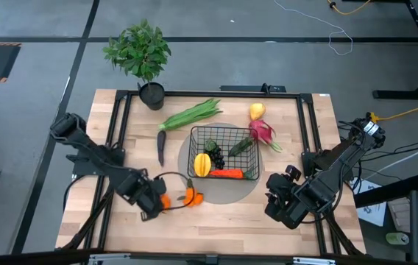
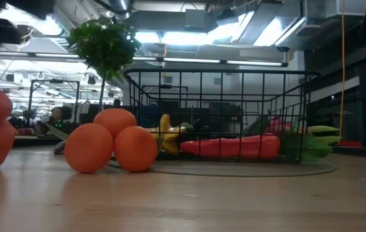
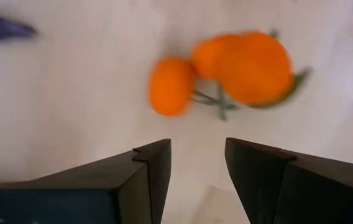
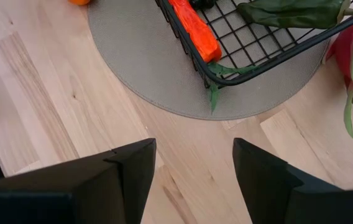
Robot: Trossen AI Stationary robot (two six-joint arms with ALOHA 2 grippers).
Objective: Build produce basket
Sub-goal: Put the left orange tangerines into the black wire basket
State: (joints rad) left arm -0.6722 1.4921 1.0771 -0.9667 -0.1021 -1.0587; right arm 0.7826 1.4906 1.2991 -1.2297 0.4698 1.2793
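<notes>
The black wire basket stands on a round grey mat and holds a carrot, a yellow fruit, dark grapes and a green vegetable. Tangerines lie on the table near the basket's near left corner, with another orange fruit beside my left gripper. That gripper is open, and in its wrist view the tangerines lie just beyond its fingertips. The green stalk bundle, a yellow fruit and the dragon fruit lie outside the basket. My right gripper is open over bare table by the mat's edge.
A potted plant stands at the far left corner. A dark purple vegetable lies left of the basket. A black frame runs round the table top. Bare wood shows along the near edge between the two grippers.
</notes>
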